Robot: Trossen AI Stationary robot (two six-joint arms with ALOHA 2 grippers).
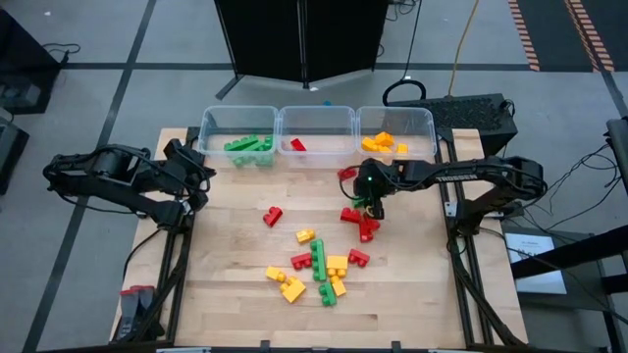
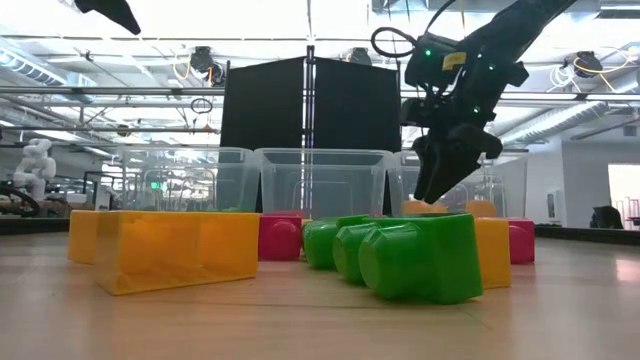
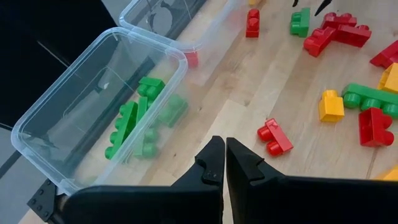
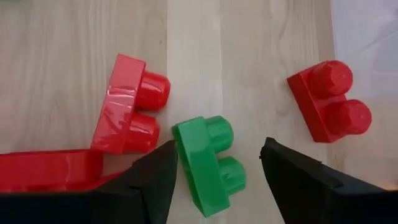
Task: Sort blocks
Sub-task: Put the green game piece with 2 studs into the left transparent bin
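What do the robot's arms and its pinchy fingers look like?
Both arms are dark, nearly black, made of chunky jointed sections. The left gripper has two flat black fingers that taper to points. The right gripper has the same black wedge-shaped fingers, and its wrist glows with a small green light. A black cable loops out above that wrist in the low view.

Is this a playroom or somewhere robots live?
Probably a robot lab or workshop, not a playroom: a wooden table on a metal frame, cables trailing over the floor, and pipes and strip lights overhead.
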